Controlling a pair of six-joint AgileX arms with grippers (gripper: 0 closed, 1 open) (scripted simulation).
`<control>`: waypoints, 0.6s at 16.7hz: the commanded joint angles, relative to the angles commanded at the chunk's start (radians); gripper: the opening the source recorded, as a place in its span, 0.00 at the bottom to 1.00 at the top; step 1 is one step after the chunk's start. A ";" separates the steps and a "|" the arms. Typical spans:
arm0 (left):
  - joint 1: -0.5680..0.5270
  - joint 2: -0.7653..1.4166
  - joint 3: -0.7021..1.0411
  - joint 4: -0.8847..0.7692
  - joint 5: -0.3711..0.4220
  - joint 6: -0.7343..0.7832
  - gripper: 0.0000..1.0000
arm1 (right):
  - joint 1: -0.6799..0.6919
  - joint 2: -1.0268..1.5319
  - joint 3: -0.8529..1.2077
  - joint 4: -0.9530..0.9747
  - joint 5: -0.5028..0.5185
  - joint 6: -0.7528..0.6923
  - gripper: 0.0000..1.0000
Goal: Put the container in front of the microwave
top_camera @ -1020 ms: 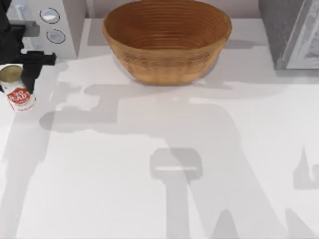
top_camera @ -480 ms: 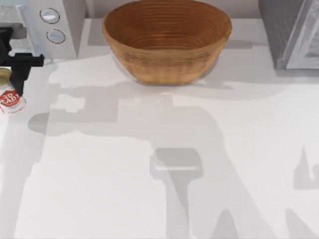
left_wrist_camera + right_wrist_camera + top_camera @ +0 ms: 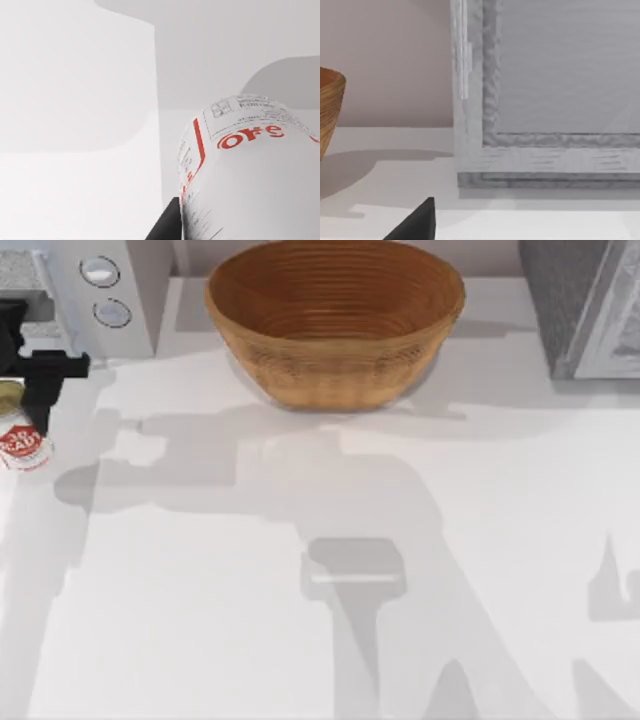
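While the left gripper [image 3: 18, 390] hangs at the far left edge of the surface [image 3: 300, 570], its jaws pinch the container [image 3: 22, 445], which sits tilted just in front of the microwave [image 3: 95, 290]. Beside it stands the brown bowl [image 3: 335, 320]. Whether the right arm's jaws are spread cannot be told.

The top view looks down at a slant on the white table [image 3: 330, 570] from well above, with the brown woven bowl [image 3: 335, 320] at the far edge. The left wrist view sits very close to the container [image 3: 250, 170], left of the bowl, facing along the table. The right wrist view looks low and level at the darker grey appliance [image 3: 545, 95], right of the bowl [image 3: 330, 110], which the top view shares.
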 joint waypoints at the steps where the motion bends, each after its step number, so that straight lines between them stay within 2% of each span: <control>1: 0.000 0.000 0.000 0.000 0.000 0.000 0.23 | 0.000 0.000 0.000 0.000 0.000 0.000 1.00; 10: 0.000 0.000 0.000 0.000 0.000 0.000 0.90 | 0.000 0.000 0.000 0.000 0.000 0.000 1.00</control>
